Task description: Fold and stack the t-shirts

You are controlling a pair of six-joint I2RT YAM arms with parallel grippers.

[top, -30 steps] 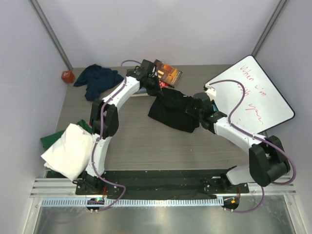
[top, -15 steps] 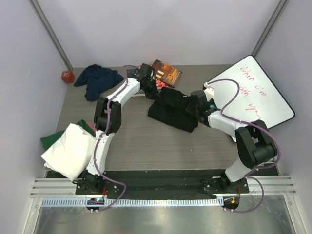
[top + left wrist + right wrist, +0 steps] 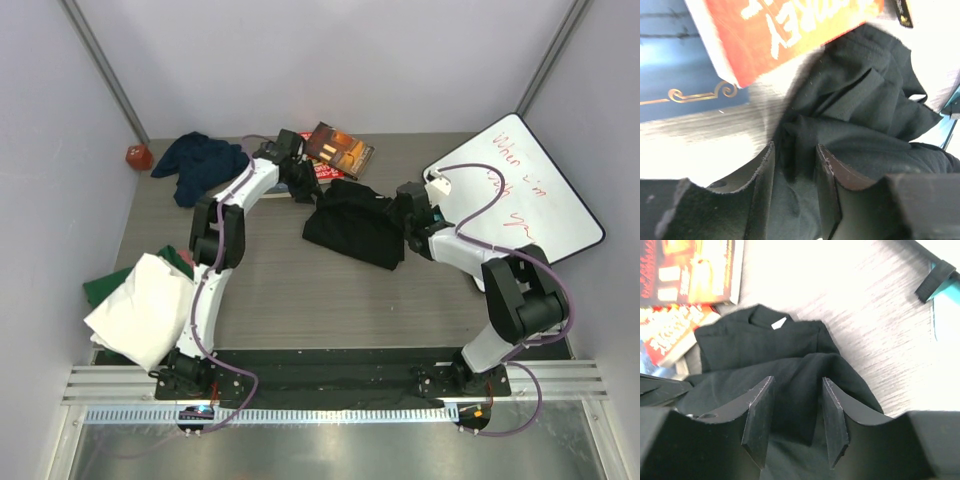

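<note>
Left claw (image 3: 794, 150) drawn back toward books (image 3: 340, 148); right claw (image 3: 797, 382) likewise parted, empty, above black t-shirt (image 3: 355, 225); whiteboard (image 3: 520, 190) inscribed "When i'm".

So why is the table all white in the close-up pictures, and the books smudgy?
Left wrist view: bright light washes out the table, and the red book and blue book are smeared by blur. Right wrist view: the table glares white too; the black shirt stays dark. Top view: evenly lit and sharp.
</note>
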